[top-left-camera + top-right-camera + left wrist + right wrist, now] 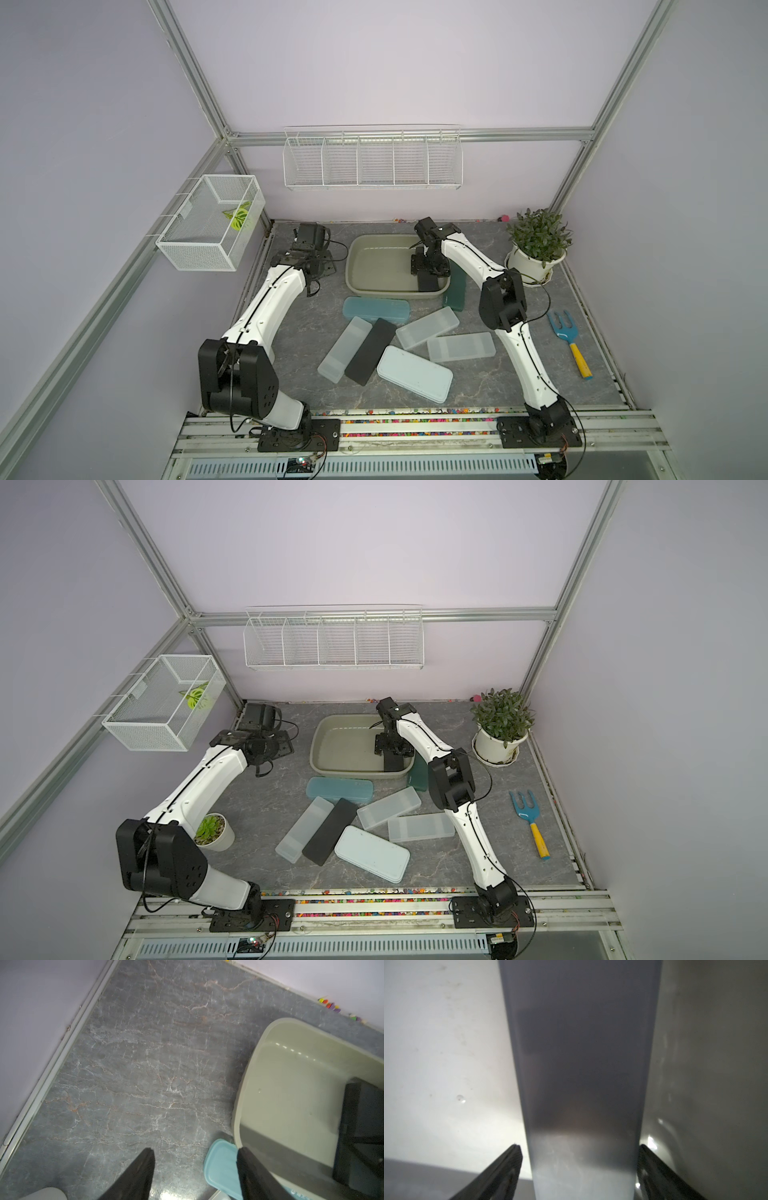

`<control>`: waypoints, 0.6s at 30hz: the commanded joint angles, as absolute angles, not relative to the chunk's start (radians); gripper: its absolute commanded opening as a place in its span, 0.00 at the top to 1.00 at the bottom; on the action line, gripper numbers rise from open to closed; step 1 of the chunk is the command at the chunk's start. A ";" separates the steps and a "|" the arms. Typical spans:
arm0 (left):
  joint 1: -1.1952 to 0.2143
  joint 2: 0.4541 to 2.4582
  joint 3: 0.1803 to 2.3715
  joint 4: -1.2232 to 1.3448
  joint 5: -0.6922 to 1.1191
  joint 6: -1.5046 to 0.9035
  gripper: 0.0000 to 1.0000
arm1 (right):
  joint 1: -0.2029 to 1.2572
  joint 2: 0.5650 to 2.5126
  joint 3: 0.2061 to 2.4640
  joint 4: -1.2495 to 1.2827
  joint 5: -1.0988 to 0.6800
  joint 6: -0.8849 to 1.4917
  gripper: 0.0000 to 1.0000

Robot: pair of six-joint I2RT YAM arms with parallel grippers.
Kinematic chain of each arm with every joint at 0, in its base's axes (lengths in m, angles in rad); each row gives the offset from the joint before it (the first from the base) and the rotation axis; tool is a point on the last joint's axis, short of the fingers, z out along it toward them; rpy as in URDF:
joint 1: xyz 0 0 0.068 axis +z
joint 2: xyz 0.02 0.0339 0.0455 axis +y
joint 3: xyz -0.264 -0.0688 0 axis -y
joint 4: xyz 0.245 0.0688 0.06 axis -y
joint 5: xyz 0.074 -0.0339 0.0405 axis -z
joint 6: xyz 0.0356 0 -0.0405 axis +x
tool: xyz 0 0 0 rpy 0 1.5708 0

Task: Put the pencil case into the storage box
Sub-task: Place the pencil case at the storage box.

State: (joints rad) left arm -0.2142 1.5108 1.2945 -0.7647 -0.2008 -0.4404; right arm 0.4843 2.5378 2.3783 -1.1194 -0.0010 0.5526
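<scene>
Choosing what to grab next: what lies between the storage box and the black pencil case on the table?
A translucent blue pencil case lies alongside the near wall of the storage box, between it and the black pencil case, as both top views show.

A pencil case (429, 283) lay in the storage box (376, 237), at its right end. Another case (455, 296) lay right of the box, six more cases (424, 330) before it.
</scene>
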 commanded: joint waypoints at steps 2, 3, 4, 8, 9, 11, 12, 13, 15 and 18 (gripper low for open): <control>-0.252 1.474 1.246 -0.846 -0.151 -0.445 0.32 | 0.487 2.382 2.377 -1.171 0.002 0.521 0.08; -0.269 1.469 1.232 -0.860 -0.137 -0.441 0.32 | 0.488 2.342 2.349 -1.166 0.002 0.517 0.08; -0.283 1.464 1.220 -0.871 -0.118 -0.438 0.32 | 0.486 2.309 2.317 -1.154 0.002 0.515 0.08; -0.361 1.443 1.152 -0.916 -0.048 -0.439 0.35 | 0.483 2.121 2.128 -1.098 0.000 0.510 0.07; -0.385 1.438 1.129 -0.918 -0.036 -0.443 0.34 | 0.482 2.075 2.077 -1.090 0.000 0.509 0.07; -0.418 1.438 1.091 -0.920 -0.008 -0.447 0.32 | 0.481 1.994 1.983 -1.071 -0.002 0.510 0.07; -0.434 1.443 1.075 -0.923 0.001 -0.446 0.31 | 0.479 1.955 1.940 -1.061 -0.004 0.513 0.07; -0.446 1.449 1.063 -0.924 0.012 -0.445 0.30 | 0.479 1.923 1.899 -1.054 -0.006 0.514 0.07; -0.475 1.461 1.040 -0.917 0.027 -0.443 0.28 | 0.480 1.857 1.812 -1.041 -0.005 0.517 0.07; -0.499 1.485 1.021 -0.910 0.016 -0.436 0.23 | 0.479 1.783 1.700 -1.021 0.002 0.525 0.07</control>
